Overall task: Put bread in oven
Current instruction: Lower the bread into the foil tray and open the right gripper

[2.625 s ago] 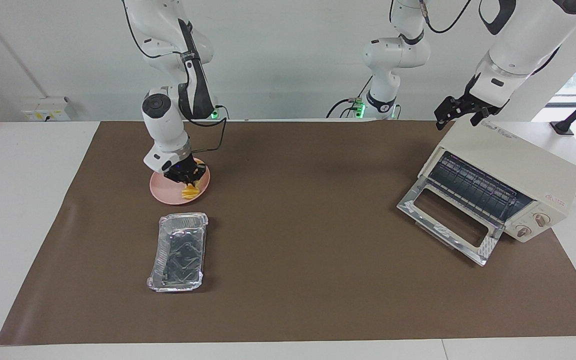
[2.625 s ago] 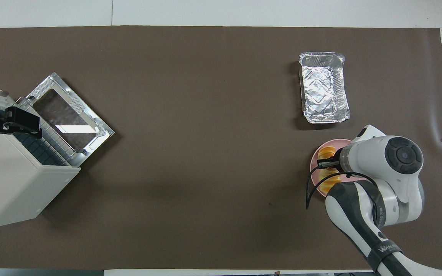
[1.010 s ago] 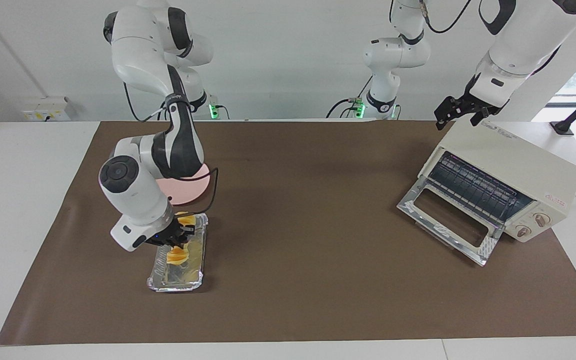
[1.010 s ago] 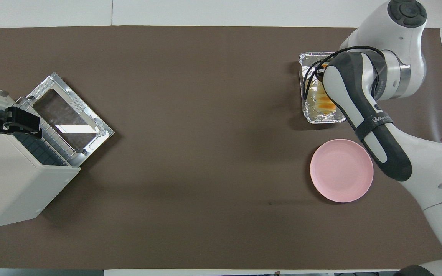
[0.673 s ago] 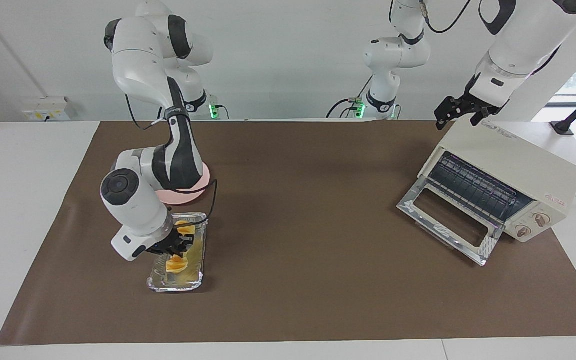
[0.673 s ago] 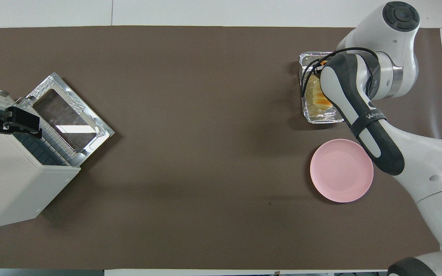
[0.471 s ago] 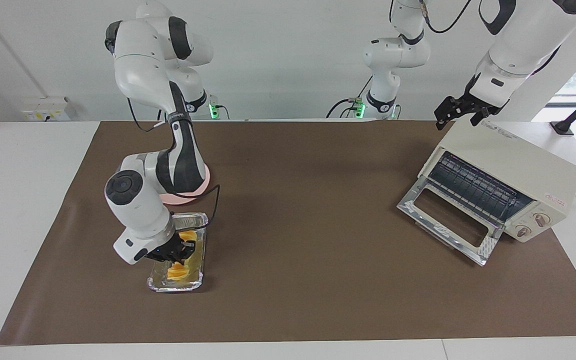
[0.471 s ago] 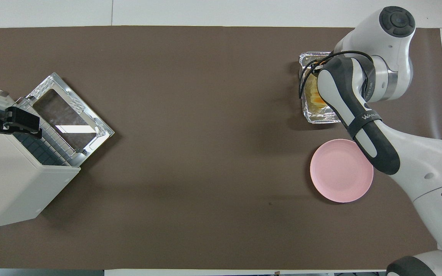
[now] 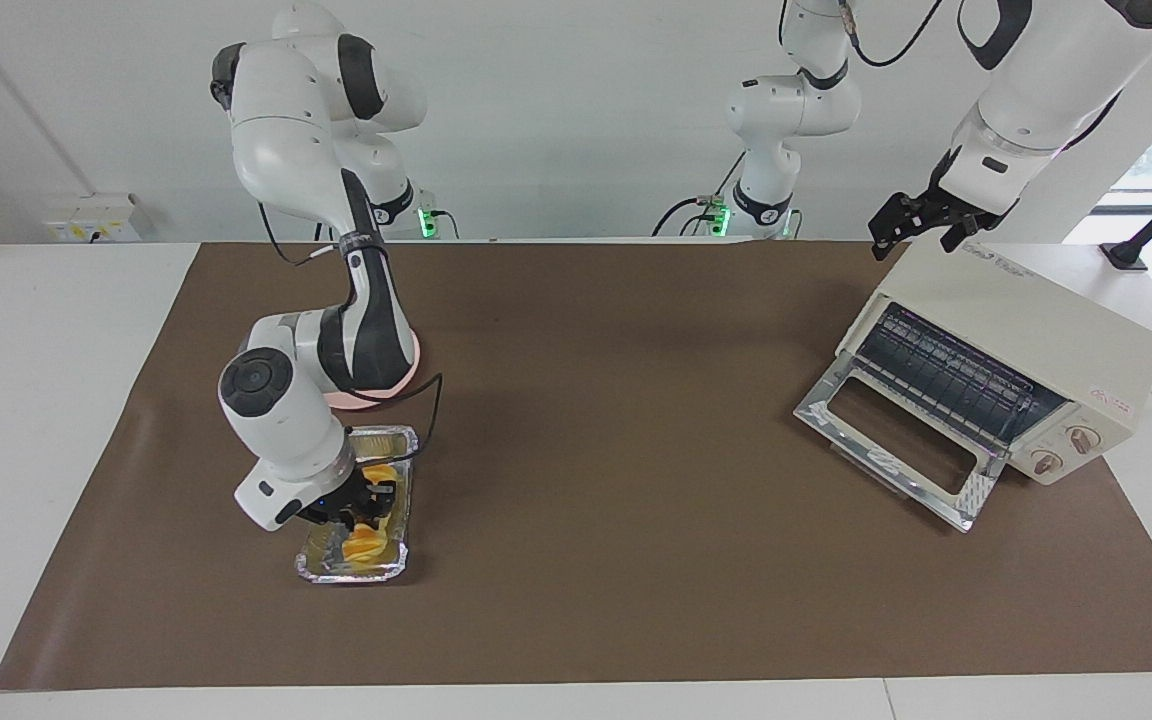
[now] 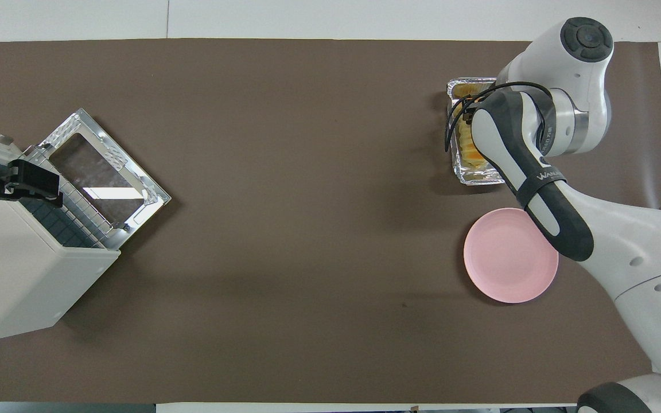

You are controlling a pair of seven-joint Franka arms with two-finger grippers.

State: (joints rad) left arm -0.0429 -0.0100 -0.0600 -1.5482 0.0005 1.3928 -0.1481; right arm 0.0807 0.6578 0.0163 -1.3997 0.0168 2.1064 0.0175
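The bread lies in the foil tray, at the plate's twelve o'clock in the overhead view. The right gripper is down on it (grip cannot be told). The left gripper, open wide, waits over the open oven.

the right gripper is down in the foil tray, on the bread. the pink plate lies nearer the robots. the left gripper hangs over the oven, whose door is down.
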